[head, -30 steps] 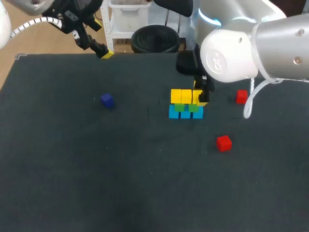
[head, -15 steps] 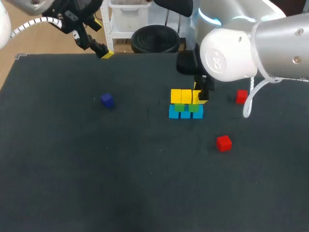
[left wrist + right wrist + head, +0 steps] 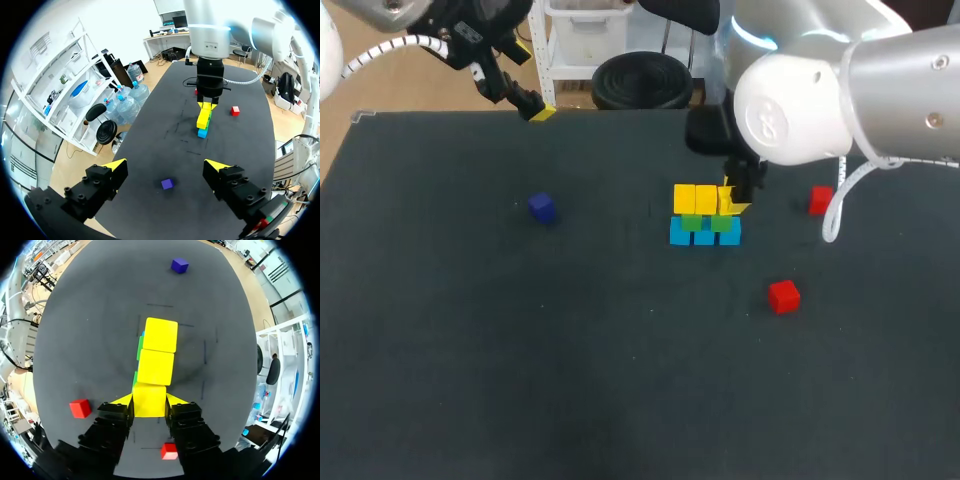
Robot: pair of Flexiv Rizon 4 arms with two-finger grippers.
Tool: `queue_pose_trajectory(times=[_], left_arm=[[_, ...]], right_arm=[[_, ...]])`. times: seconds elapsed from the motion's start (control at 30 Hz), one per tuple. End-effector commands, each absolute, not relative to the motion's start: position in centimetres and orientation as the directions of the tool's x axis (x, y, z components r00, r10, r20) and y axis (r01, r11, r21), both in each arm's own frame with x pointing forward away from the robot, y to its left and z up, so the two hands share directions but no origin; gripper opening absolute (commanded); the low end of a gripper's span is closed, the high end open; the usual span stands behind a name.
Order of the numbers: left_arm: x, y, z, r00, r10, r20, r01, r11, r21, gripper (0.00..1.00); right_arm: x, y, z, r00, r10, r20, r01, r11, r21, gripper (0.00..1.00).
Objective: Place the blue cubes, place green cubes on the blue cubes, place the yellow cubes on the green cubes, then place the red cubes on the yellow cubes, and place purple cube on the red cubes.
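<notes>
A row of blue cubes (image 3: 704,237) stands mid-table with green cubes (image 3: 705,222) on it and yellow cubes (image 3: 695,198) on top. My right gripper (image 3: 732,200) comes down at the row's right end. In the right wrist view it (image 3: 149,402) is shut on the end yellow cube (image 3: 149,400), both fingers pressing its sides, with two more yellow cubes (image 3: 156,367) in line ahead. Two red cubes (image 3: 783,296) (image 3: 820,200) lie to the right of the stack. The purple cube (image 3: 542,208) lies alone at the left. My left gripper (image 3: 535,108) hangs open over the far left edge, holding nothing (image 3: 165,170).
The dark table (image 3: 520,350) carries only the cubes. From the left wrist, the stack (image 3: 202,120) shows far ahead under my right arm, and the purple cube (image 3: 167,184) lies close ahead of the open fingers.
My right gripper's fingers have closed in on the end yellow cube of the stack. The left arm and the loose cubes have not moved.
</notes>
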State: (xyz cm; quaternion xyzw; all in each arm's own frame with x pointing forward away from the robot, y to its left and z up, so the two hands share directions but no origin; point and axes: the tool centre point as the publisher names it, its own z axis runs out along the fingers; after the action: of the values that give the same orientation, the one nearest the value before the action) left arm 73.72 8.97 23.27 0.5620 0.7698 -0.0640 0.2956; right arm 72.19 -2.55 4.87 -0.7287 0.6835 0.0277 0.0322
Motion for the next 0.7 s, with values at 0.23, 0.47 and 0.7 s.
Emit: queue_pose_trajectory(times=[0.23,0.47,0.7], left_arm=[[73.77,9.07,23.25,-0.190,0.827,-0.529,0.904,0.357,0.234,1.00],[73.77,9.07,23.25,-0.190,0.827,-0.529,0.904,0.357,0.234,1.00],[73.77,9.07,23.25,-0.190,0.827,-0.529,0.904,0.357,0.234,1.00]], right_arm=[[72.28,-2.57,4.94,0.056,-0.994,-0.093,-0.998,-0.056,0.000,0.04],[72.22,-2.49,4.99,0.053,-0.994,-0.096,-0.999,-0.053,0.002,0.09],[72.18,-2.42,4.98,0.055,-0.994,-0.095,-0.998,-0.055,0.003,0.11]])
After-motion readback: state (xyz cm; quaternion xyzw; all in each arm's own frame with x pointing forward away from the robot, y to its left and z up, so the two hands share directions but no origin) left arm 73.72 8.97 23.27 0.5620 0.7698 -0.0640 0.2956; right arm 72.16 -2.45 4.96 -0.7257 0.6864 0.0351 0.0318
